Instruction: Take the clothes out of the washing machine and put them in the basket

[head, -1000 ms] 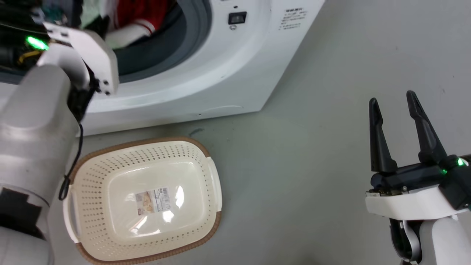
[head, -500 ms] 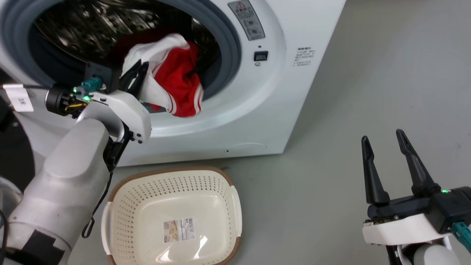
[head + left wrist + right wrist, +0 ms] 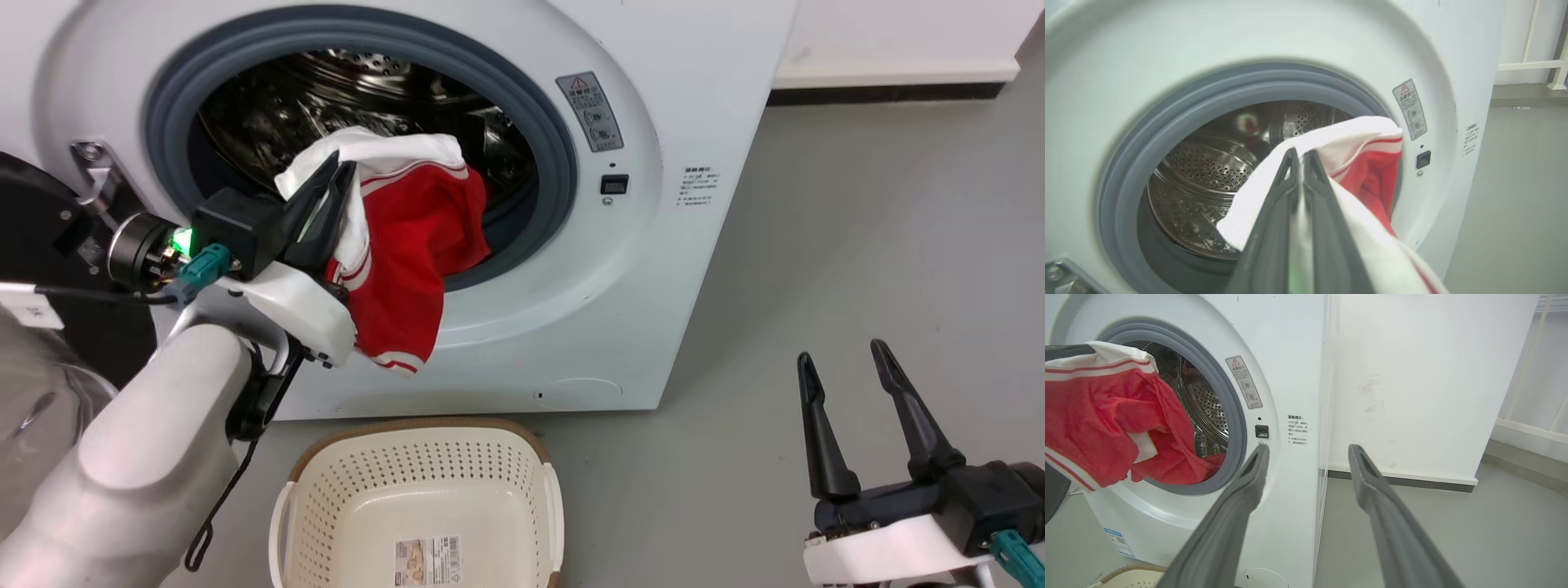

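Note:
The white washing machine (image 3: 702, 98) stands with its grey-rimmed porthole (image 3: 539, 122) uncovered. My left gripper (image 3: 341, 170) is shut on the white inner side of a red garment with white-striped edges (image 3: 412, 245). That garment hangs out over the porthole's lower rim, part of it still inside the drum. In the left wrist view the fingertips (image 3: 1290, 157) pinch the white cloth (image 3: 1339, 139). The cream basket (image 3: 343, 482) sits on the floor right below. My right gripper (image 3: 842, 361) is open over bare floor at the lower right, holding nothing.
The machine's black-framed door (image 3: 33, 212) stands swung out at the left, behind my left arm. Grey floor (image 3: 857, 229) stretches to the right of the machine, up to a white wall with a dark skirting (image 3: 890, 91).
The head camera has tilted upward, so the machine and basket sit lower in the picture. My left gripper has pulled the red and white garment further out of the drum. The right gripper stays open.

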`<state>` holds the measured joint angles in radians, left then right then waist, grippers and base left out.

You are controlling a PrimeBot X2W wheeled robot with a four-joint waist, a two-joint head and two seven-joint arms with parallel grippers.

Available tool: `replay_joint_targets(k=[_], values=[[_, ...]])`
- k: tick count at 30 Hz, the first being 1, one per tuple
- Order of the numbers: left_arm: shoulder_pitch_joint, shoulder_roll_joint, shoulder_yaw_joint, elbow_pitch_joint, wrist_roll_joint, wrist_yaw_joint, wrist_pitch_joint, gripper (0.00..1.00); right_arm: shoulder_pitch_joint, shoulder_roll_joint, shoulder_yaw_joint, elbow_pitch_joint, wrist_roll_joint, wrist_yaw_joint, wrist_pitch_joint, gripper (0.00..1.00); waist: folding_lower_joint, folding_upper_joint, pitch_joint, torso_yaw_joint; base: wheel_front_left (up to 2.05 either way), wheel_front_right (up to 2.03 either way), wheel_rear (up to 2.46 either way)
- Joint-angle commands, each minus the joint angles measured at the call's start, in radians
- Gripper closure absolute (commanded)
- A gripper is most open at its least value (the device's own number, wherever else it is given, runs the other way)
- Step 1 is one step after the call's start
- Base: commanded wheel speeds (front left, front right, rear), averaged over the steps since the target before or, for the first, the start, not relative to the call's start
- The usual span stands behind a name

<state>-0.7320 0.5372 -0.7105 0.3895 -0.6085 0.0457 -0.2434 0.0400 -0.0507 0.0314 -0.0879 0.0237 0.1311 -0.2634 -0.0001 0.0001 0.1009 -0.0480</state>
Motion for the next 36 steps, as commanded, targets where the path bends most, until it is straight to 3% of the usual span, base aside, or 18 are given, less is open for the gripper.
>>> replay_joint_targets(k=[1,13,21,27,36], values=[[0.018,0.019,0.005,-0.042,0.007,0.017,0.008,1.00,0.014,0.001,-0.001,0.003,-0.001,-0.001,-0.002,0.00,0.0001,-0.0001,-0.014,0.008,0.00,0.00,0.00],[0.137,0.167,0.039,-0.464,0.018,0.154,0.102,1.00,0.035,0.001,-0.009,0.011,0.011,-0.001,-0.002,0.00,0.0001,-0.0001,-0.035,0.020,0.00,0.00,0.00],[0.209,0.228,0.046,-0.610,0.024,0.210,0.131,1.00,0.037,0.001,-0.018,0.017,0.014,-0.001,-0.002,0.00,0.0001,-0.0001,-0.038,0.032,0.00,0.00,0.00],[0.271,0.244,0.033,-0.656,0.016,0.237,0.137,1.00,0.022,0.001,-0.017,0.013,0.010,-0.001,-0.002,0.00,0.0001,-0.0001,-0.022,0.038,0.00,0.00,0.00],[0.348,0.210,-0.009,-0.632,-0.010,0.236,0.111,1.00,-0.009,0.001,-0.018,0.009,-0.001,-0.001,-0.002,0.00,0.0001,-0.0001,0.040,0.034,0.00,0.00,0.00]])
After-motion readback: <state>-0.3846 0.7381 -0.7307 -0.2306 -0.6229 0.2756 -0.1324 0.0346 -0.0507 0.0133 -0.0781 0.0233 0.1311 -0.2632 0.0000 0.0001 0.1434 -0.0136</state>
